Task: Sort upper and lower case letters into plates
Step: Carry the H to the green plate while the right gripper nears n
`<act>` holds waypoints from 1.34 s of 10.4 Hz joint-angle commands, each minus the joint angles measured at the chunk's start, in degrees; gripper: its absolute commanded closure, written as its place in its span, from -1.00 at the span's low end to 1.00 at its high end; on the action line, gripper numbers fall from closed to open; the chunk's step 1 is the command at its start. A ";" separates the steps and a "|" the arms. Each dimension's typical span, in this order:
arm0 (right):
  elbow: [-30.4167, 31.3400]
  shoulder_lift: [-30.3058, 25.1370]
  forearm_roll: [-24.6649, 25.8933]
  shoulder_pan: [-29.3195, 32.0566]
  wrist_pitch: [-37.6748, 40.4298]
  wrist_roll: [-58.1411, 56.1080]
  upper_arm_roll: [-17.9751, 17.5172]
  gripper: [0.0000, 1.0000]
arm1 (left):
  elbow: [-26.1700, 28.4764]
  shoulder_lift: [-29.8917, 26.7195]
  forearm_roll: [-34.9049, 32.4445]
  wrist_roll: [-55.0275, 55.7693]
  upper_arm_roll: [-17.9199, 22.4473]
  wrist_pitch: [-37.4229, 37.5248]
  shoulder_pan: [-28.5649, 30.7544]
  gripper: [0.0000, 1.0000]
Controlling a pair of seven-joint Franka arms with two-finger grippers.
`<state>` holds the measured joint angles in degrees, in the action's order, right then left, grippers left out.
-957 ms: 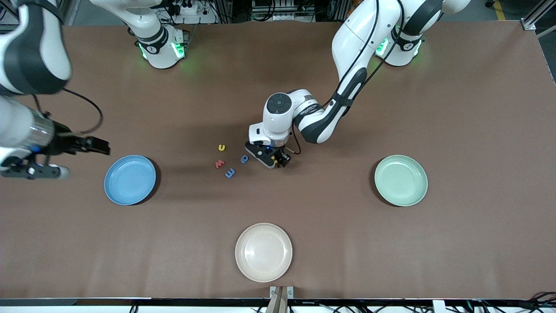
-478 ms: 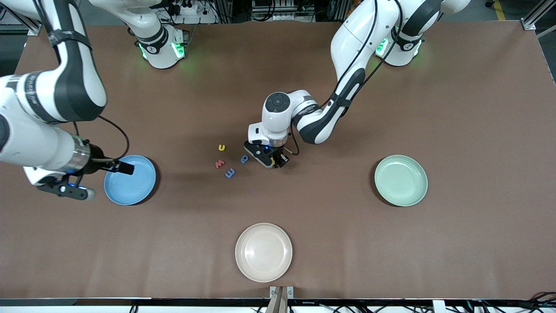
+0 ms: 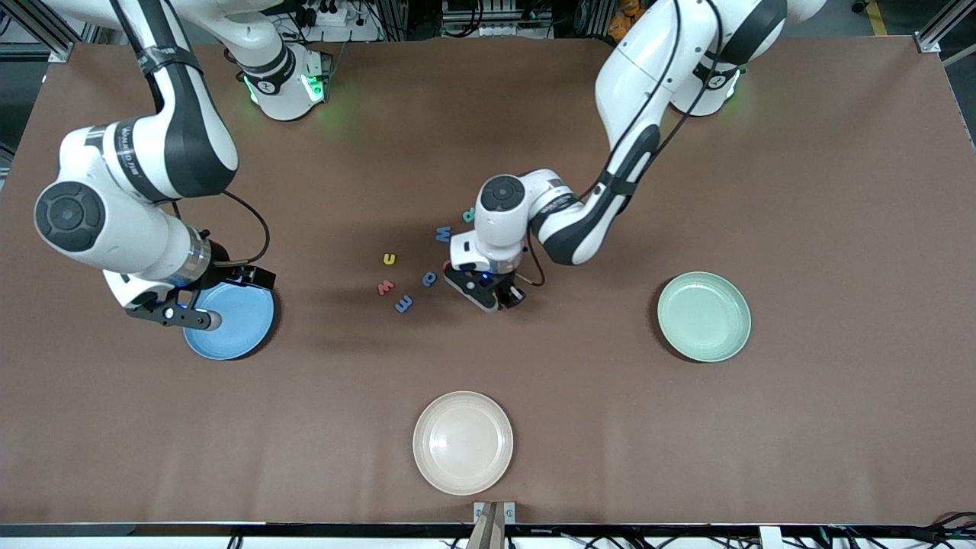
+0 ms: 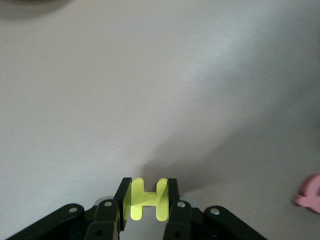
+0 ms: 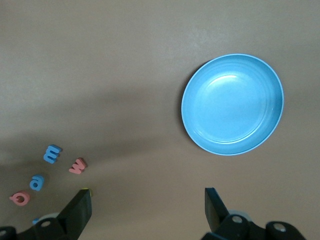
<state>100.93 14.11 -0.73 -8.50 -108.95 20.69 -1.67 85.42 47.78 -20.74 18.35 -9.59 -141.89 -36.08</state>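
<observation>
- 3 plates sit on the table in your front view: the blue plate (image 3: pixel 236 324) toward the right arm's end, the mint green plate (image 3: pixel 704 316) toward the left arm's end, and the cream-white plate (image 3: pixel 463 442) nearest the camera between them.
- 6 loose letters show there near the table's middle: a yellow u (image 3: pixel 390 259), a red w (image 3: pixel 386 287), a blue m (image 3: pixel 403 303), a blue a (image 3: pixel 430 279), a blue W (image 3: pixel 443 233) and a teal letter (image 3: pixel 468 216) farthest from the camera, partly hidden by the left arm.
- You will find the left gripper (image 3: pixel 496 293) low over the table just beside the blue a, on the mint plate's side of the cluster; the right gripper (image 3: pixel 210 301) hangs over the blue plate's rim.
- 1 letter is gripped in your left wrist view: the left gripper (image 4: pixel 148 200) has its fingers (image 4: pixel 122 197) pressed against both sides of a yellow H (image 4: pixel 147 199), lifted clear above its shadow on the table; a pink letter (image 4: pixel 309 195) lies at the edge.
- 2 fingers (image 5: pixel 80 212) of the right gripper (image 5: pixel 147 210) stand spread wide and hold nothing in your right wrist view, with the blue plate (image 5: pixel 232 105) lying bare and the blue m (image 5: pixel 51 153), red w (image 5: pixel 77 165), blue a (image 5: pixel 36 182) and a pink letter (image 5: pixel 20 198) off to one side.
</observation>
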 commanded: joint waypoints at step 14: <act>19.30 9.45 -0.42 -20.24 -30.60 14.55 0.00 -1.00 | 11.26 -12.89 6.76 -7.80 -0.69 24.99 33.45 0.89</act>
<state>117.15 24.44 -0.81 -28.48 -136.63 35.71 -1.79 96.62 34.54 -15.33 10.81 -9.68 -116.15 -2.92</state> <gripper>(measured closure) 0.000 0.674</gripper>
